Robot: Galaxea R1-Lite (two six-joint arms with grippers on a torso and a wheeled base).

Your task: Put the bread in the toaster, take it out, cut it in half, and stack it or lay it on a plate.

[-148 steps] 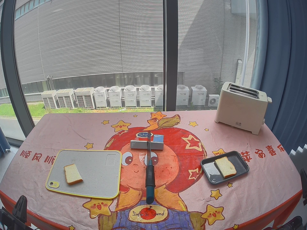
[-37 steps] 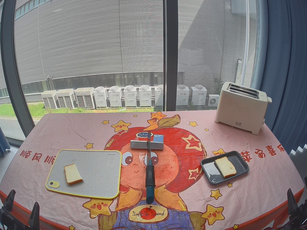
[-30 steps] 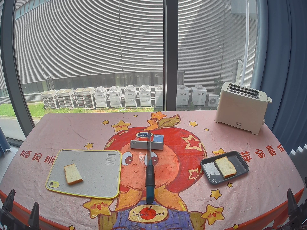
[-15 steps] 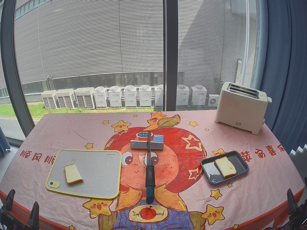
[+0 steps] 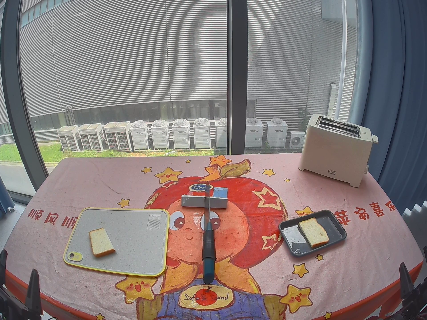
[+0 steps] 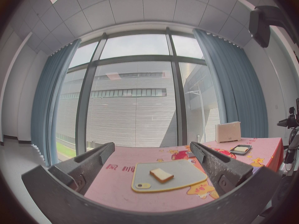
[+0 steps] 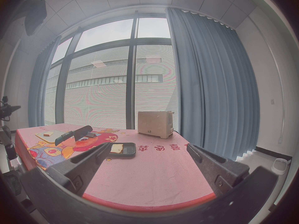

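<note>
1. The bread slice (image 5: 101, 242) lies flat on the cutting board (image 5: 133, 236). It looks light, soft and easily crushed, so a gentle pinch across its crust edges should suit.
2. A second slice (image 5: 313, 232) lies in the dark tray (image 5: 290, 238). The toaster (image 5: 338, 150) slots look empty.
3. The left gripper (image 6: 151, 147) and right gripper (image 7: 149, 148) are both spread and empty.

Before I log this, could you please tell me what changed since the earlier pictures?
The left gripper shifted further left in the last half second; the right gripper moved in earlier, then held. Nothing was grasped. The bread on the cutting board, the other bread on the plate, the knife and the toaster stayed put.
</note>
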